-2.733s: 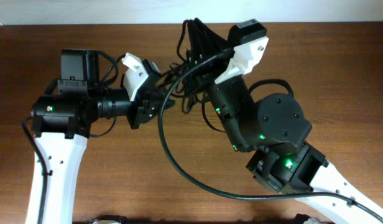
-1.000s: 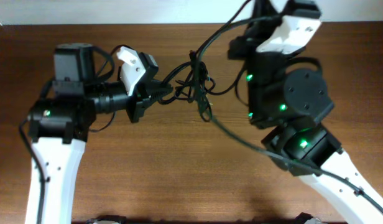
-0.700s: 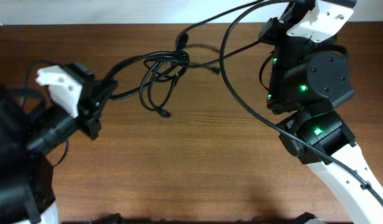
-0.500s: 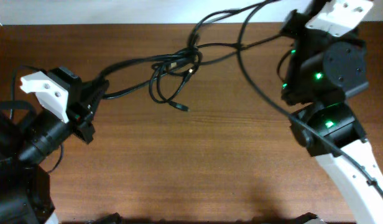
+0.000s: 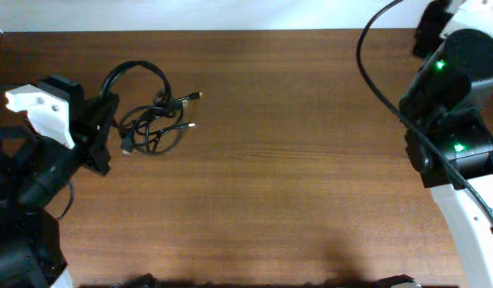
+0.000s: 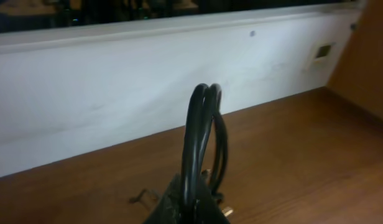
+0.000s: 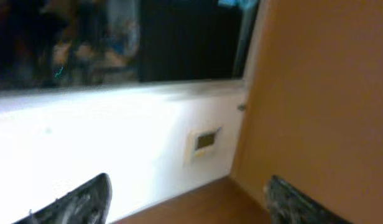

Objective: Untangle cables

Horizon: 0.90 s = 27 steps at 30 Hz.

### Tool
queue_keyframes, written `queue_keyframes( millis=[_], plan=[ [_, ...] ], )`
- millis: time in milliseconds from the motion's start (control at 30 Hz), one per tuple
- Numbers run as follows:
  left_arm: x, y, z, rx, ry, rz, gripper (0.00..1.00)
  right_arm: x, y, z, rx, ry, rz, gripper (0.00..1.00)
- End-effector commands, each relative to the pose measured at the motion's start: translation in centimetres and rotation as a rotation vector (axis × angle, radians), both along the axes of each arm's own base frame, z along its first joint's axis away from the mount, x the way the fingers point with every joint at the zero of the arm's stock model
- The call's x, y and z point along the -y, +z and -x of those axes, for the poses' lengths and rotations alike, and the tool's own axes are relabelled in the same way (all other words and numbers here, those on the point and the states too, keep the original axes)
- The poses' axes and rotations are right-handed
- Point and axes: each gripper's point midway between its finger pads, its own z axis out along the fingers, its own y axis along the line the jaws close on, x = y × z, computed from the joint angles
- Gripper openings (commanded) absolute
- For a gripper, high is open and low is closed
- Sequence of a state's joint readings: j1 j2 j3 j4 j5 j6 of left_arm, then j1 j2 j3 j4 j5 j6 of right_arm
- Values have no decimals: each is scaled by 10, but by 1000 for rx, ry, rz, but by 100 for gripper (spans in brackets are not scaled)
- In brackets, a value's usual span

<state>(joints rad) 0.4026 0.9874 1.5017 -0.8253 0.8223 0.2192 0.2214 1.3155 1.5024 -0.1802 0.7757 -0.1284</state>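
The cables [image 5: 154,120] are thin black cords bunched in small loops held in the air above the left part of the wooden table [image 5: 294,184]. Two small plug ends [image 5: 197,96] point right. My left gripper [image 5: 107,122] sits at the bundle's left edge, shut on the cables. In the left wrist view a loop of the cables [image 6: 201,134] rises upright from the left gripper [image 6: 193,210], and a plug [image 6: 227,212] hangs in the air beside it. My right gripper [image 7: 188,205] is open, its fingers [image 7: 86,200] far apart with nothing between them. It points at a white wall, far from the cables.
The right arm [image 5: 450,80] stands at the table's far right edge, its own thick black wire [image 5: 374,72] curving over the top right corner. The left arm's body [image 5: 26,184] fills the left edge. A white wall [image 6: 117,93] runs behind the table.
The right gripper has opened and let go of the cables, and its arm has swung right. The left arm has drawn the bundle left, and the stretched cords have slackened into a small bunch.
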Motion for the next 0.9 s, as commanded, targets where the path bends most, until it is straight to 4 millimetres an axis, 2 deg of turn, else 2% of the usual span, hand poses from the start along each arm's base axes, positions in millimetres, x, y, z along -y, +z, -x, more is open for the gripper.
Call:
queue_keyframes(
  millis=[0, 67, 133, 167, 200, 233, 367, 467, 633, 733, 800, 867],
  plan=[
    [22, 9, 7, 17, -158, 62, 0, -64, -15, -14, -86, 366, 6, 96],
    [23, 7, 2, -26, -174, 134, 0, -99, -31, -15, -150, 553, 0, 96],
    [16, 3, -12, -128, -137, 298, 0, -144, -49, -6, -222, 818, -28, 96],
    [14, 2, -17, -161, -125, 349, 0, -159, -53, 0, -239, 908, -42, 96],
    [10, -3, -30, -242, -103, 471, 0, -201, -56, 24, -261, 1183, -83, 96],
    [8, -5, -33, -268, -94, 507, 0, -213, -55, 34, -263, 1278, -98, 96],
    [8, -6, -36, -374, -61, 672, 0, -246, -55, 73, -288, 1572, -159, 96],
    [27, 12, -24, -375, -215, 702, 0, -263, -60, 95, -325, 1738, -215, 96],
    [59, 25, -13, -398, -362, 705, 0, -299, -87, 107, -425, 1847, -227, 88],
    [72, 26, -8, -422, -413, 703, 0, -309, -93, 107, -423, 1875, -188, 88],
    [78, 27, -6, -436, -432, 709, 0, -312, -95, 107, -425, 1883, -187, 85],
    [85, 30, -4, -422, -460, 694, 0, -316, -96, 110, -430, 1894, -187, 64]
  ],
)
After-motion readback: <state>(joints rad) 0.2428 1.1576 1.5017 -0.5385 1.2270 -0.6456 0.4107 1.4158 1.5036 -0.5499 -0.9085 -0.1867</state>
